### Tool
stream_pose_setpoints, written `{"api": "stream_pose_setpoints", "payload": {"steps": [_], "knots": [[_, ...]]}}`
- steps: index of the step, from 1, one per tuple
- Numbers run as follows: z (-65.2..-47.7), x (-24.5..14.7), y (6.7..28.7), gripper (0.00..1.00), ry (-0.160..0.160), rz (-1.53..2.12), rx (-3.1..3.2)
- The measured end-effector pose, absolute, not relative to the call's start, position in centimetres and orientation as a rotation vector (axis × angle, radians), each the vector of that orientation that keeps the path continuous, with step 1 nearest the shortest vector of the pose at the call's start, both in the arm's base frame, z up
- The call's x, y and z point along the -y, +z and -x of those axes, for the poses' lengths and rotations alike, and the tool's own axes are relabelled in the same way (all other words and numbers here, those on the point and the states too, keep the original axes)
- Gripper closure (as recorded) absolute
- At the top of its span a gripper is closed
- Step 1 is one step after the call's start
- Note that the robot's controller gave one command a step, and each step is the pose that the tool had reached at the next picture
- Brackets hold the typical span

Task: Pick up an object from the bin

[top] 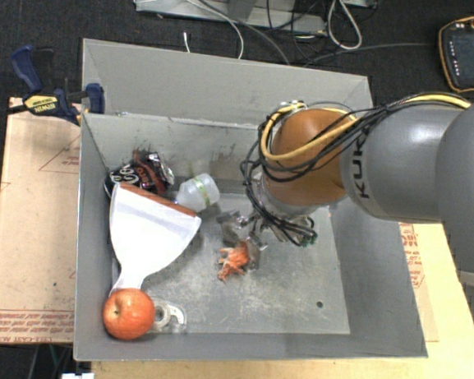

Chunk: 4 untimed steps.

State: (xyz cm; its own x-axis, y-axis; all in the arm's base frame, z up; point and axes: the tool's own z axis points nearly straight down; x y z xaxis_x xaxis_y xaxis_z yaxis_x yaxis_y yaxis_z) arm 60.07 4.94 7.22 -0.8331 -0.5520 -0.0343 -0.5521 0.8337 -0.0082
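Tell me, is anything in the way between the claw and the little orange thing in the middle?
Nothing visible is. The gripper hangs right above the small orange thing on the bin floor. The white scoop, the clear cup and the apple lie off to one side.

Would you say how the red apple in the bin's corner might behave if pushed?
Round and smooth, the apple would probably roll readily. Its glossy skin may slip in a grasp. The white scoop touching it could shift too.
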Motion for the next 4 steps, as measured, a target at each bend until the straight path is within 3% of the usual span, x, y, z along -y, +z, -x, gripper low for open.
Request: {"api": "stream_pose_setpoints", "payload": {"steps": [1,4], "knots": [[-60.1,-5.0,7.3,1.00,0.005,0.894,-2.975],[-60.1,-5.1,11.4,1.00,0.006,0.889,-2.972]]}}
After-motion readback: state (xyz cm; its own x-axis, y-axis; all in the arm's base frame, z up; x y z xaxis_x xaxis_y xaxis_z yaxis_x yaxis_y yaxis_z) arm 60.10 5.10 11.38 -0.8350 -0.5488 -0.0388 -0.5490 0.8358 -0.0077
